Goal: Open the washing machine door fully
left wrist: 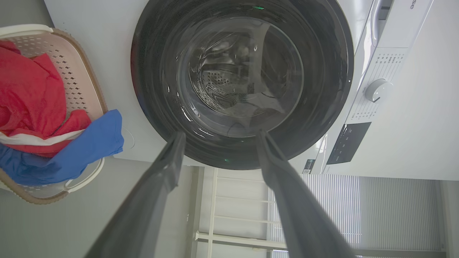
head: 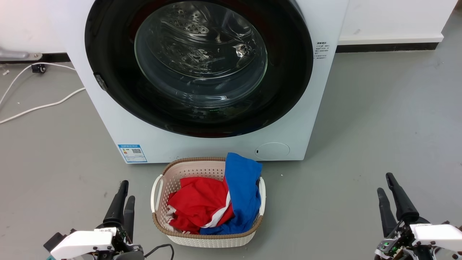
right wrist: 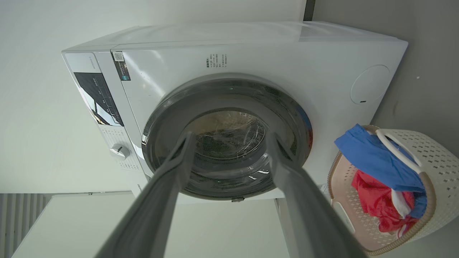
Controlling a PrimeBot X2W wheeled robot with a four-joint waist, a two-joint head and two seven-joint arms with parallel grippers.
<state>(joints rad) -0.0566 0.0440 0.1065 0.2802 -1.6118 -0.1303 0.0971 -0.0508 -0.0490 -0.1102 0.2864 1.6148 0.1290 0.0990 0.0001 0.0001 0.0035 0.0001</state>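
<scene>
Both grippers sit low in the head view, left gripper [head: 127, 190] and right gripper [head: 384, 183], well apart from everything. On the wrist cams each one's two fingers are spread with nothing between them. Between the two is a laundry basket [head: 187, 159] of red and blue clothes, parked just beside the foot of the washing machine [head: 173, 148].

So the washing machine door [head: 200, 61] is shut, flush on the front and nearly as wide as the cabinet. My read: it's stiff and fairly heavy, and that glossy black ring will be slick under hard fingers. I wouldn't poke the bulging glass in the middle either. The grab has to be at the outer rim, hooking behind the edge rather than pinching the face. There's a small grey tab [head: 101, 82] on the rim's left side, honestly too small to tell if it's hinge or catch, so which side swings out is a guess.

Room-wise there's bare grey floor [head: 379, 126] on the right and a white cable [head: 39, 106] lying on the left. The basket looks lower than the door's bottom edge, so it probably clears, but it crowds any approach from the centre.
</scene>
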